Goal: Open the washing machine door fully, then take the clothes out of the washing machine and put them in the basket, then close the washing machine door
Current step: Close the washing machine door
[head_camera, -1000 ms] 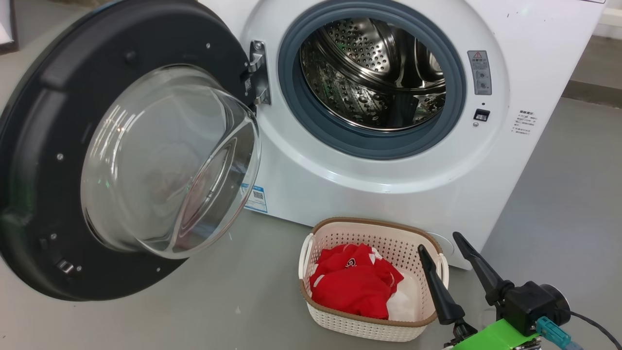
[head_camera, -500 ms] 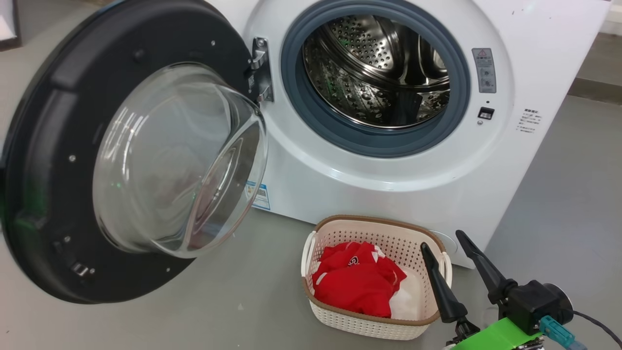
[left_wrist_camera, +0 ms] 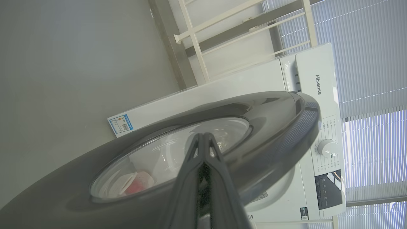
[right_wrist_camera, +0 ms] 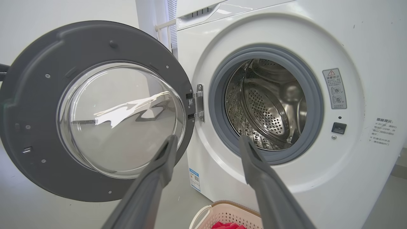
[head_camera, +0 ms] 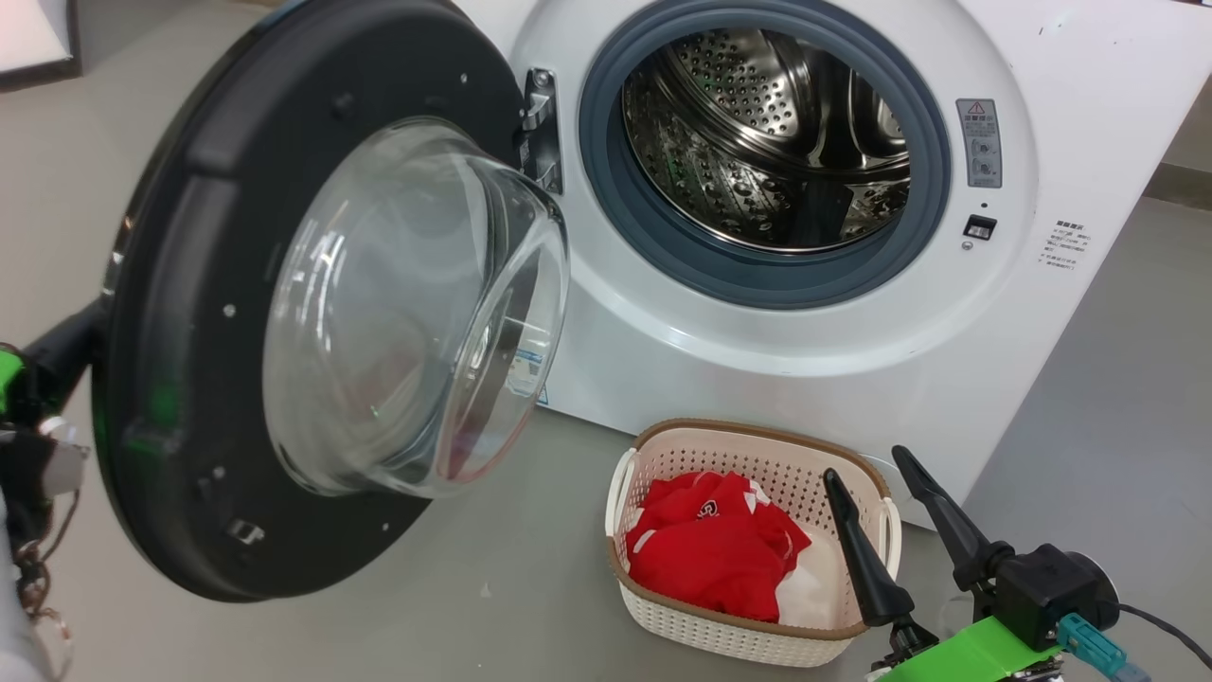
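Find the washing machine door swung wide on its hinge, standing left of the washing machine, with the glass window bulging toward the machine. See bare steel in the drum, no fabric. Spot the clothes bunched inside the basket, on the floor just in front of the machine, below the opening. Judge opening and unloading done, with only the closing to do.

Place the left gripper on the door's glossy outer side, fingers pressed together with nothing between them, tips over the window. Judge it touching the door. Catch the left arm at the door's outer rim in the head view. Read this as a push under way.

Note the right gripper low, just beside the basket's right handle, fingers spread, holding nothing.

Next move, by judgement: keep pressing the closed fingertips on the outer face well away from the hinge. Follow the arc round to the grey rubber ring, pushing through to the latch. Watch for slipping on the glossy surface. Keep the right gripper out of the swing path.
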